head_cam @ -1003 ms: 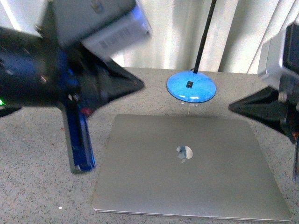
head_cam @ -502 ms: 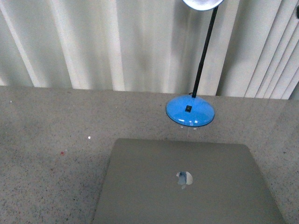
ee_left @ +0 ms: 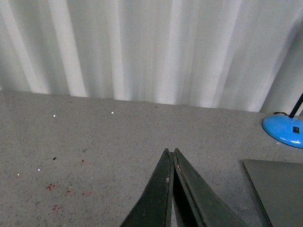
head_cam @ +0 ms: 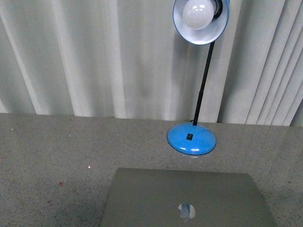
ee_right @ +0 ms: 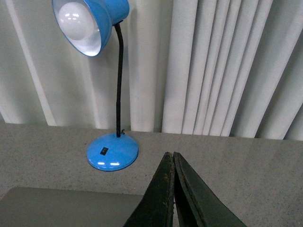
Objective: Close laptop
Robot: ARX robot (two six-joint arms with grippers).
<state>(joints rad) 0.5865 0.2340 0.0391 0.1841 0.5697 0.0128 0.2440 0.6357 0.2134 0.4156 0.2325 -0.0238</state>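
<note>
Laptop (head_cam: 189,198) lies lid-down and flat at the bottom centre of the front view, just below the blue lamp (head_cam: 191,138), so we judge closing done; left gripper (ee_left: 172,163) and right gripper (ee_right: 171,165) show fingers pressed together, holding nothing, best kept clear of the lid

The laptop (head_cam: 187,201) lies flat on the table (head_cam: 57,156), lid down, at the near edge of the front view. Just behind it stands the lamp (head_cam: 191,139), with its head over the base. Behind the table hangs the curtain (head_cam: 94,56).
</note>
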